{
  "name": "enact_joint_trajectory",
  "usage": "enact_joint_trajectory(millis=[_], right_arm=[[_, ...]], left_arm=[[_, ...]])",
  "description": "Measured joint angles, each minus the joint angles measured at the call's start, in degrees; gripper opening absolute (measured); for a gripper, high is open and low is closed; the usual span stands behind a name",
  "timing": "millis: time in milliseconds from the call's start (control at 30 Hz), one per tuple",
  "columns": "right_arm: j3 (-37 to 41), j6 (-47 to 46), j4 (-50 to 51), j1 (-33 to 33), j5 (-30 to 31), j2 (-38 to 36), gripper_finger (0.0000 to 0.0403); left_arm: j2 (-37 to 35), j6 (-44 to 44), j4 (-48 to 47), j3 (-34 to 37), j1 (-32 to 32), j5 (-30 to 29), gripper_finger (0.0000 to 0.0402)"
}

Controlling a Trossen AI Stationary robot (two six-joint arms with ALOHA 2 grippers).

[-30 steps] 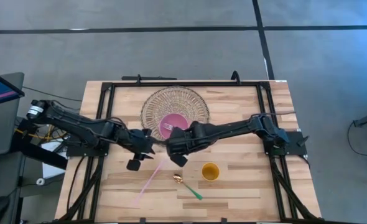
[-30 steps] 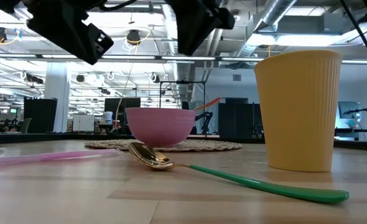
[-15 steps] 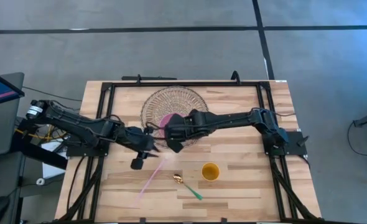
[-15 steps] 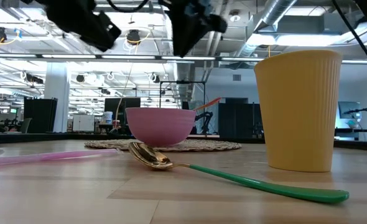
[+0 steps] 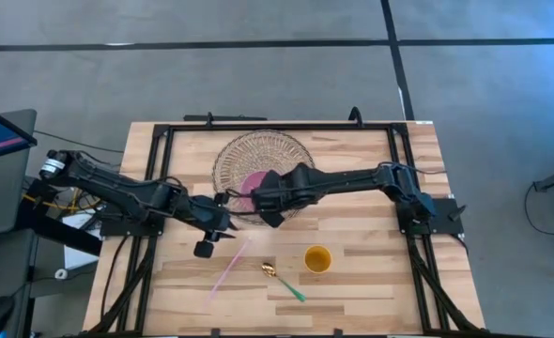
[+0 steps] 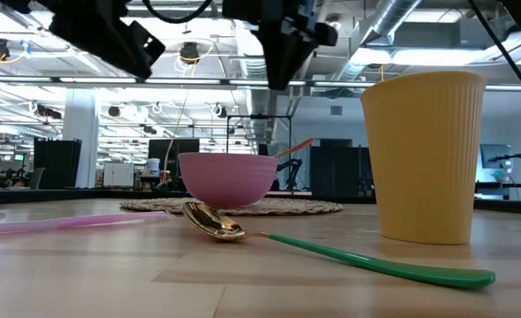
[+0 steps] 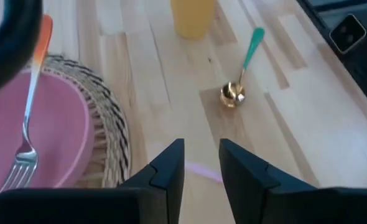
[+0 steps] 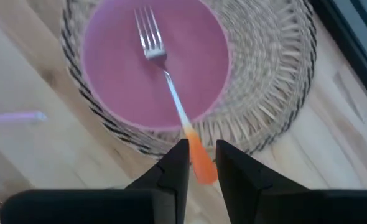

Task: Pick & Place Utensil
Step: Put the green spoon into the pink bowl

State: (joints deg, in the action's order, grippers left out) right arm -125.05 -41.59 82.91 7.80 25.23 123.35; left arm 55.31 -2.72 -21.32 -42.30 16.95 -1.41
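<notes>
A fork [image 8: 165, 74] with an orange handle [image 8: 199, 163] lies in the pink bowl [image 5: 249, 183], tines on the bowl's floor and handle leaning out over the rim. The bowl stands on a round woven mat [image 5: 263, 150]. My right gripper [image 8: 201, 149] hangs partly open above the fork's handle end, well clear of the bowl in the low view [image 6: 283, 49]. My left gripper [image 5: 223, 225] waits partly open above the table, left of the bowl. A gold spoon with a green handle [image 5: 282, 280] lies flat near the front.
A yellow cup [image 5: 317, 258] stands upright right of the spoon [image 6: 331, 252]. A pink straw [image 5: 228, 272] lies slanting on the wood below my left gripper [image 7: 202, 149]. A black frame [image 5: 258, 127] runs around the table top.
My right gripper has moved from the mat's near edge toward the far edge and now hangs over the bowl's near rim. The fork, spoon, cup and straw have stayed put.
</notes>
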Motion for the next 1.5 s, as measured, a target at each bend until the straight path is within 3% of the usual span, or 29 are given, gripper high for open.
enact_joint_trajectory(millis=[367, 633, 900, 1133, 1333, 1500], right_arm=[[0.0, -3.9, 2.2, 6.7, -1.8, -0.6, 0.0073], [0.0, -5.4, 2.3, 10.9, -9.0, -0.6, 0.0073], [1.2, -2.9, -3.1, 14.0, -17.9, -0.5, 0.0073], [7.3, -1.8, -7.0, 13.8, -32.8, -0.4, 0.007], [7.4, -4.2, -2.4, 14.8, -25.6, -3.0, 0.007], [7.3, 6.1, -6.0, 15.8, -22.0, -6.3, 0.007]], left_arm=[[-5.7, 1.7, -10.2, 0.0, 0.0, -0.2, 0.0102], [-9.7, 1.5, -10.4, 0.0, 0.0, -0.3, 0.0102], [-10.3, 1.1, -10.4, 0.0, 0.0, -0.4, 0.0102], [-10.3, 1.1, -10.4, 0.0, 0.0, -0.3, 0.0102], [-10.3, 1.6, -10.4, 0.0, 0.0, -0.3, 0.0102], [-10.3, 2.7, -10.4, 0.0, 0.0, -0.3, 0.0102]])
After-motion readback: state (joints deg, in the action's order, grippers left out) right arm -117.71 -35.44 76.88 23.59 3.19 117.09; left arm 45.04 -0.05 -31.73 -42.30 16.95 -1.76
